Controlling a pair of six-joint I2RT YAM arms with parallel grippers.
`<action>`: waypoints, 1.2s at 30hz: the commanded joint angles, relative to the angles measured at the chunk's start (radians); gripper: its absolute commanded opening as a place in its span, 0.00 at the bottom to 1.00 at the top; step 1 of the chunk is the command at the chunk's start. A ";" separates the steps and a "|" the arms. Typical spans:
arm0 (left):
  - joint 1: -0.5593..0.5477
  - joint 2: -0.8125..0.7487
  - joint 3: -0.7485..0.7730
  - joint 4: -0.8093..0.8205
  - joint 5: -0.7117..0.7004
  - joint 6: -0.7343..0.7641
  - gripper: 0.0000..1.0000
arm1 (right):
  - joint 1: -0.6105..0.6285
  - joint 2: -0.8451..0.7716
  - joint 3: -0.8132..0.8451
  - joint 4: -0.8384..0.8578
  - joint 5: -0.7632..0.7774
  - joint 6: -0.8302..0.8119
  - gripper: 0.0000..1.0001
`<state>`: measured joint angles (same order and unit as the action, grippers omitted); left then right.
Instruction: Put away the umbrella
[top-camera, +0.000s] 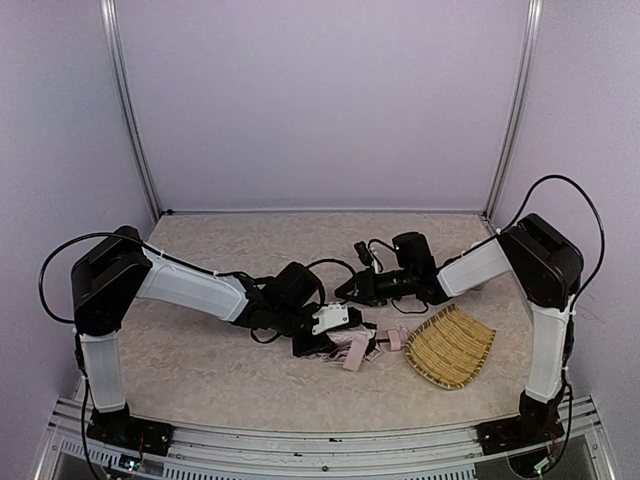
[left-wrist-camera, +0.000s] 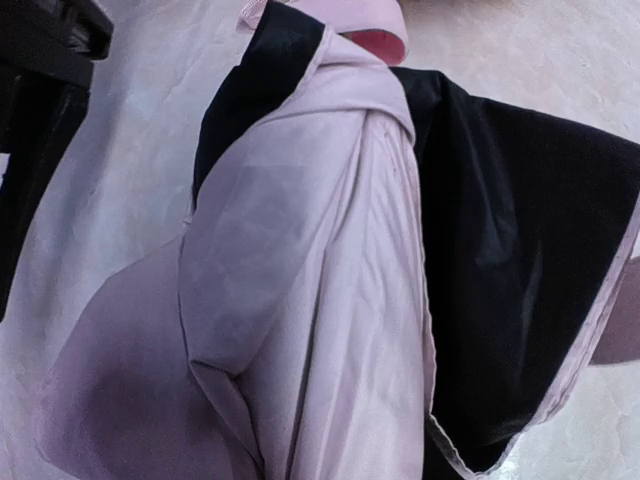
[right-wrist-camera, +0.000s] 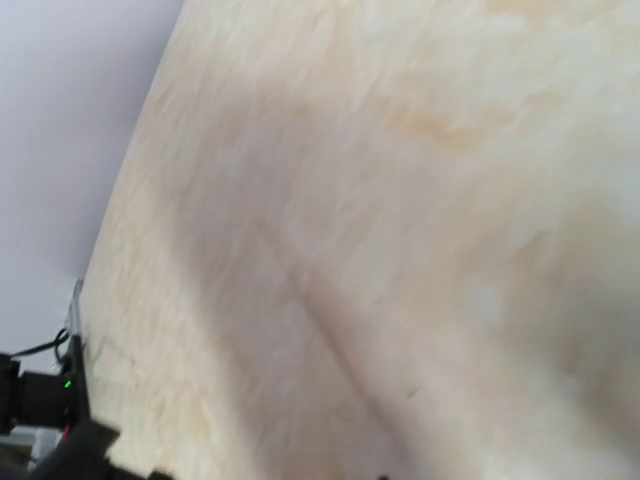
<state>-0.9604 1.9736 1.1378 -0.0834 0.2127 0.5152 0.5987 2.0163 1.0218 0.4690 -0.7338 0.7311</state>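
The umbrella lies folded on the table in front of centre, with pale pink fabric, black lining and a pink strap showing. My left gripper sits low on its left end. In the left wrist view the pink fabric and black lining fill much of the frame and hide my fingers, with the cloth bunched where the jaws are. My right gripper hovers just behind the umbrella, pointing left, slightly open and empty. The right wrist view shows mostly blurred table.
A woven straw tray lies on the table right of the umbrella, under the right forearm. Black cables loop near both wrists. The beige tabletop is enclosed by pale walls and metal posts at the back.
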 joint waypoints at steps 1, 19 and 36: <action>-0.018 0.060 -0.035 -0.189 0.076 0.018 0.00 | -0.010 -0.060 -0.014 0.002 0.042 -0.046 0.25; 0.056 0.060 -0.026 -0.160 0.014 -0.096 0.00 | 0.225 -0.595 -0.196 -0.424 0.347 -0.981 0.35; 0.002 0.016 -0.081 -0.087 -0.044 -0.037 0.00 | 0.124 -0.452 -0.080 -0.568 0.135 -0.967 0.56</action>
<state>-0.9562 1.9541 1.1034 -0.0597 0.2039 0.4568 0.7727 1.5154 0.9020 0.0238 -0.5251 -0.2543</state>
